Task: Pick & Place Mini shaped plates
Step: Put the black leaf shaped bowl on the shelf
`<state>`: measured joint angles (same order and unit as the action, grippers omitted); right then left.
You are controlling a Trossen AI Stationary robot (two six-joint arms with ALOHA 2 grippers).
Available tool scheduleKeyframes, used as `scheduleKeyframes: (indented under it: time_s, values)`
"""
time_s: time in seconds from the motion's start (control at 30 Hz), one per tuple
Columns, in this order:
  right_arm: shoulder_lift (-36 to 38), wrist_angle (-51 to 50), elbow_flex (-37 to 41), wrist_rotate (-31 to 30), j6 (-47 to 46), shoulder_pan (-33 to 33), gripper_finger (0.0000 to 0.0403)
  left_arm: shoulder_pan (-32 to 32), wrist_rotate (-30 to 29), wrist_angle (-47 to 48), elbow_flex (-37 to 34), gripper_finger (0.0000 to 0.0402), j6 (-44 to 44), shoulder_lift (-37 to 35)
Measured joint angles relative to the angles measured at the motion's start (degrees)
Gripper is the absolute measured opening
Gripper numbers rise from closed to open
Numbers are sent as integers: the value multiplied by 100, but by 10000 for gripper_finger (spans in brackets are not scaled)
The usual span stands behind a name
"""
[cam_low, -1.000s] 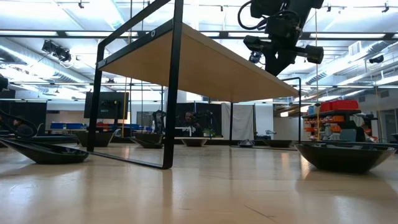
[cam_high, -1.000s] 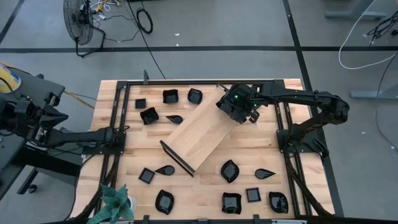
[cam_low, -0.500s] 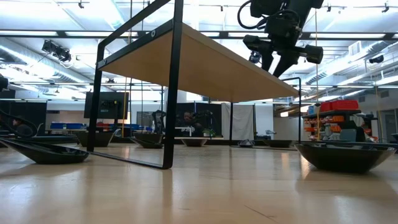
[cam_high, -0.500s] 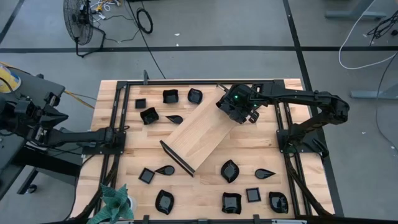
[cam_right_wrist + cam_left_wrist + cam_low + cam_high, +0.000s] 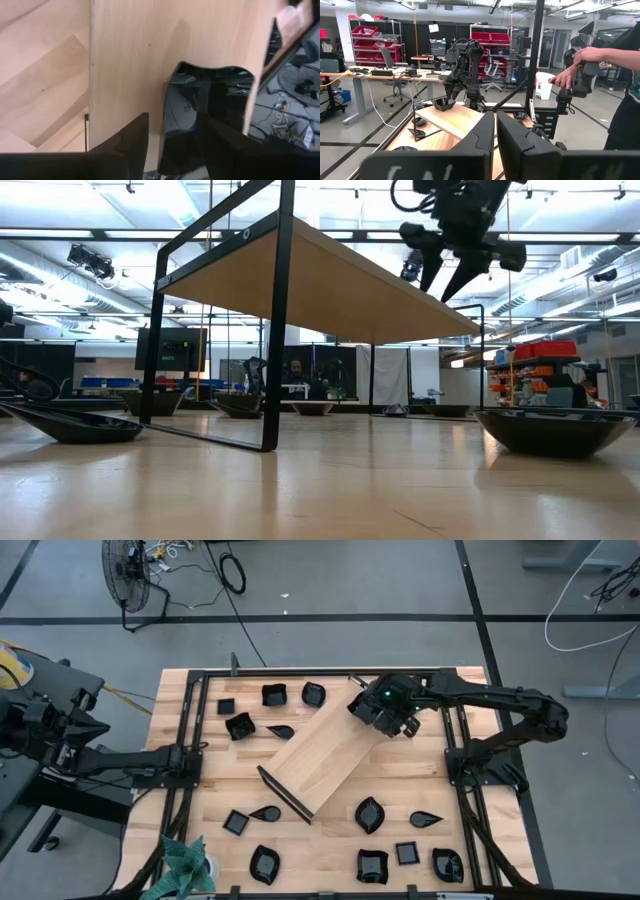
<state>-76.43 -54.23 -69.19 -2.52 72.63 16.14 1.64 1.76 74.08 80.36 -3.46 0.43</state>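
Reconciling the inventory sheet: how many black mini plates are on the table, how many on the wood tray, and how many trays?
Black mini plates on the table: 13
Black mini plate on the wood tray: 1
Wood trays: 1
Total: 15 items, 14 of them plates

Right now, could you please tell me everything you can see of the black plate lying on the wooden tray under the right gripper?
The plate is a small glossy black dish with a wavy, roughly square rim, mirroring the room in its surface. It lies flat near the far end of the light-wood tray, close to that tray's edge. The right gripper hangs just above it with fingers spread, not gripping it. From above, the arm hides most of the plate.
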Motion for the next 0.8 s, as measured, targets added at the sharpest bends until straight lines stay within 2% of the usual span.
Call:
scheduleKeyframes:
  time_s: [0.33, 0.6, 0.8]
  values:
    - [799, -270, 0, -68, -921, -37, 178, -1, 1, 0, 0, 25, 0, 0]
    - [1304, -377, 0, -1062, -1937, 285, 178, 1, 1, 0, 0, 25, 0, 0]
    - [1486, -360, 0, -1309, -2730, 657, 178, 1, 2, -2, 0, 25, 0, 0]
